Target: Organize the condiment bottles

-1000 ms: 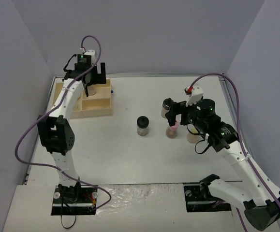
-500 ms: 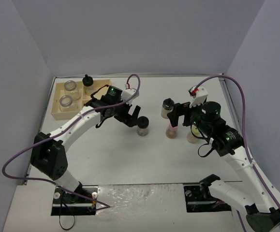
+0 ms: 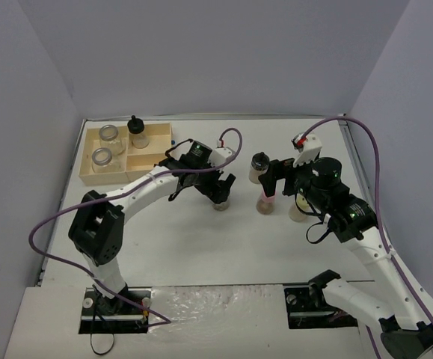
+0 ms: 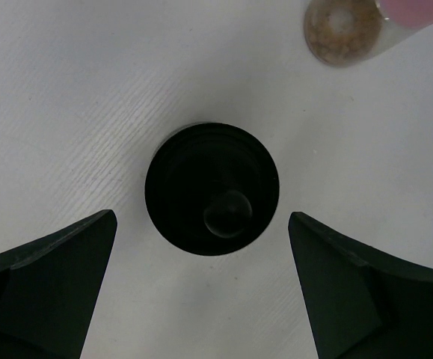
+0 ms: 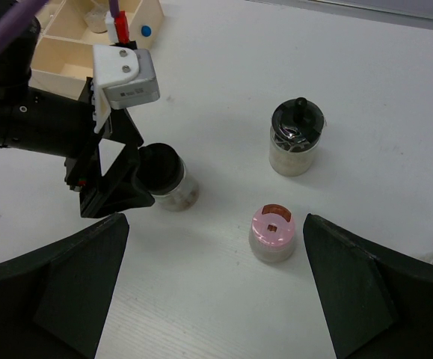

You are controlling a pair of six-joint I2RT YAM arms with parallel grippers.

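White table [image 3: 201, 247], mid-area: left gripper [image 4: 203, 224] spread wide over black-capped jar [image 5: 164, 170]; glass likely slick, breakable, light, so pinch its sides; right gripper [image 5: 215, 221] likewise unclenched

A black-capped jar [image 4: 212, 188] stands upright mid-table between the spread fingers of my left pincer [image 4: 203, 221], touching neither. To its right stands the pink-capped jar [image 5: 274, 233], upright. Just beyond it is a second black-capped jar [image 5: 295, 138] with beige contents. Far left, in the tray [image 3: 145, 158], sit the near clear-topped jar [image 3: 101, 158], the far clear-topped jar [image 3: 108, 133] and a third black-capped jar [image 3: 136, 129].
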